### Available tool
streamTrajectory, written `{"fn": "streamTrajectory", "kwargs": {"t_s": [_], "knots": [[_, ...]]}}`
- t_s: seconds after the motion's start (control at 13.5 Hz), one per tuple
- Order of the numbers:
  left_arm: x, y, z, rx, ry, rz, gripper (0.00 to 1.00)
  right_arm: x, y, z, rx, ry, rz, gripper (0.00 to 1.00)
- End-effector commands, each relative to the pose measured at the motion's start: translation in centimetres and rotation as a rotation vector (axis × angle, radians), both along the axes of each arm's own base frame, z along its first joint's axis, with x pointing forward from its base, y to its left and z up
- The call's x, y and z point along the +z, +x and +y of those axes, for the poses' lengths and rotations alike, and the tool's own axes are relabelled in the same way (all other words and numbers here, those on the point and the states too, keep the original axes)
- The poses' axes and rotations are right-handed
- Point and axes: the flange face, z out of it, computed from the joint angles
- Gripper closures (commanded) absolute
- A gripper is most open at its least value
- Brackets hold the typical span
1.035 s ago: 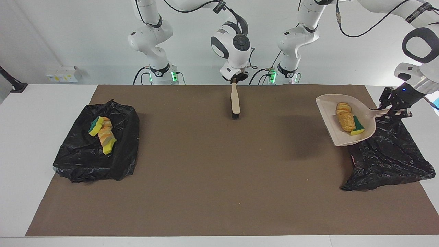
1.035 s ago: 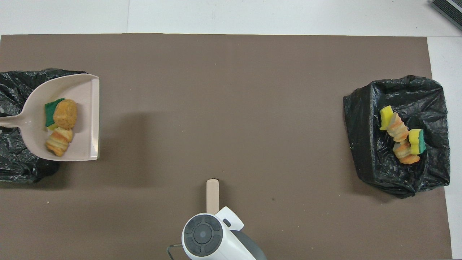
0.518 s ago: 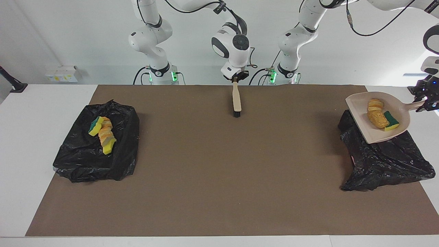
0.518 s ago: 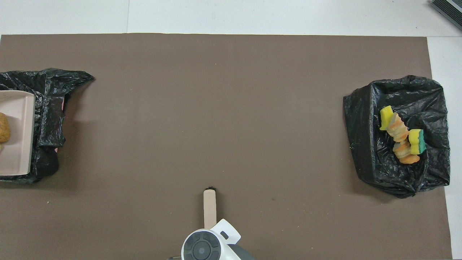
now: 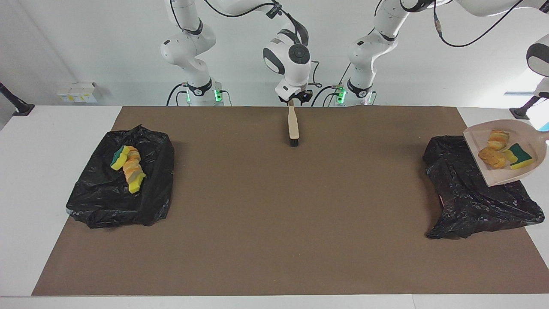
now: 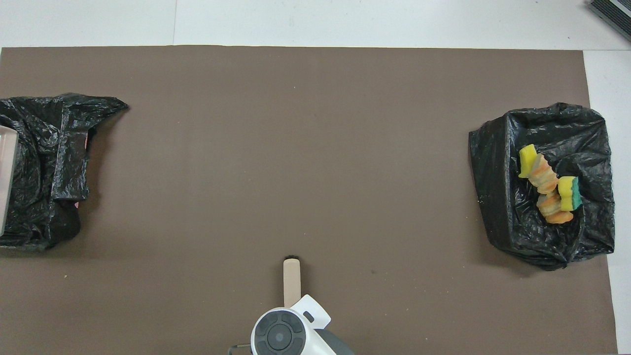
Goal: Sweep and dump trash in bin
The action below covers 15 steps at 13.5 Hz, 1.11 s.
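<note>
**A:** In the facing view, how much is judged done?

**B:** Sweeping seems finished and dumping is left. Three trash chunks [image 5: 497,151] are carried in the dustpan [image 5: 493,175], raised over the black bag [image 5: 476,201] at the left arm's end. The left gripper is out of view, clamped shut, presumably on the dustpan's handle. More chunks are seen on the second bag [image 5: 107,197]. The right gripper [image 5: 294,98] is placed at the brush [image 5: 293,126]; its grip cannot be told.

**A:** And overhead?

**B:** Only the dustpan's edge is shown. The mat between the bags is swept.
</note>
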Motion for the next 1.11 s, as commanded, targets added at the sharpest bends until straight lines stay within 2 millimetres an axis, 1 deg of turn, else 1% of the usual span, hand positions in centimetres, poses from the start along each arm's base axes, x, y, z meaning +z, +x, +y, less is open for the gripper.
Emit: {"fn": "streamTrajectory", "kwargs": {"t_s": [0.0, 0.07, 0.15, 0.3, 0.37, 0.44, 0.52, 0.59, 0.67, 0.74, 0.81, 0.96, 1.04], "knots": [[0.1, -0.2, -1.8, 0.015, 0.122, -0.056, 1.0, 1.8, 5.2, -1.2, -0.042, 0.065, -0.06, 0.0], [-0.2, -0.1, -2.4, 0.001, 0.159, -0.058, 1.0, 3.2, 8.1, -2.8, -0.072, 0.086, -0.108, 0.0], [0.2, -0.3, -2.9, -0.007, 0.219, -0.058, 1.0, 5.3, 9.9, -4.3, -0.056, 0.09, -0.173, 0.0], [0.3, -0.9, -3.9, 0.032, 0.312, -0.086, 1.0, 8.6, 14.0, -8.8, -0.084, 0.106, -0.258, 0.0], [0.3, -1.4, -4.8, 0.056, 0.344, -0.1, 1.0, 10.4, 15.3, -10.3, -0.077, 0.121, -0.284, 0.0], [0.3, -1.7, -5.8, 0.08, 0.381, -0.097, 1.0, 11.7, 16.0, -11.4, -0.078, 0.131, -0.313, 0.0], [0.1, -1.9, -6.5, 0.11, 0.427, -0.084, 1.0, 13.4, 17.3, -12.7, -0.079, 0.144, -0.342, 0.0], [0.4, -1.8, -7.8, 0.131, 0.492, -0.076, 1.0, 15.2, 18.5, -14.5, -0.093, 0.147, -0.359, 0.0], [0.8, -1.7, -9.2, 0.149, 0.543, -0.077, 1.0, 16.9, 20.0, -16.9, -0.107, 0.142, -0.359, 0.0], [0.9, -1.8, -10.4, 0.176, 0.573, -0.069, 1.0, 19.1, 21.6, -19.5, -0.093, 0.14, -0.362, 0.0], [1.1, -1.8, -11.5, 0.209, 0.597, -0.078, 1.0, 20.5, 22.6, -21.9, -0.058, 0.136, -0.348, 0.0], [1.2, -1.7, -14.1, 0.234, 0.611, -0.082, 1.0, 22.4, 24.3, -26.8, -0.034, 0.115, -0.368, 0.0], [1.5, -1.7, -15.3, 0.241, 0.604, -0.079, 1.0, 23.5, 24.6, -28.2, -0.026, 0.084, -0.37, 0.0]]}}
